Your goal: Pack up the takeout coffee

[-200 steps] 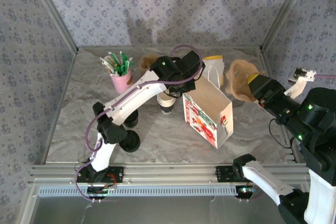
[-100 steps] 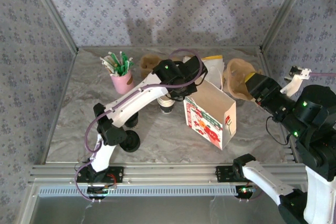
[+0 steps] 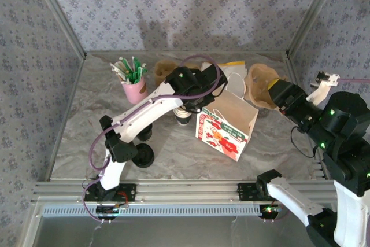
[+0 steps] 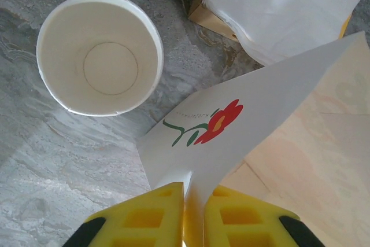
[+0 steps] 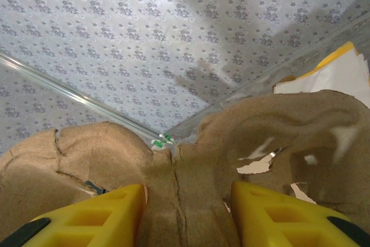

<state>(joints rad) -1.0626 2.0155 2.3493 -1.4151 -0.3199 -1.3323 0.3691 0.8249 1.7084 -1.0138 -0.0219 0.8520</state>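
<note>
Starting at the far left there's a pink cup (image 3: 134,89) full of stirrers, which I can ignore. The coffee (image 3: 143,155), the one with the black lid, sits on the desk (image 3: 191,163) down by my left arm's elbow. There's another dark round thing just behind it, half hidden by the arm, so which of the two is the coffee is my best guess.

Moving right, a stack of white cups (image 3: 184,115) stands just beside the paper bag (image 3: 228,128). My left hand (image 4: 186,192) is pinching the bag's top edge, fingers nearly together with the paper wall between them. The bag is upright but turned at a slant, not standing square.

Further right, my right hand (image 5: 188,192) is clamped on a brown cardboard cup carrier (image 5: 231,137), held up near the bag's far side.

So I reckon I'm at the prep-the-bag step and nothing is packed yet. The coffee is well apart from both hands, to the left of the bag and nearer the front edge. The next move needs the bag kept upright with its mouth open, and then a free hand has to reach back for the cup. That means one of them letting go first, without the bag flopping.
</note>
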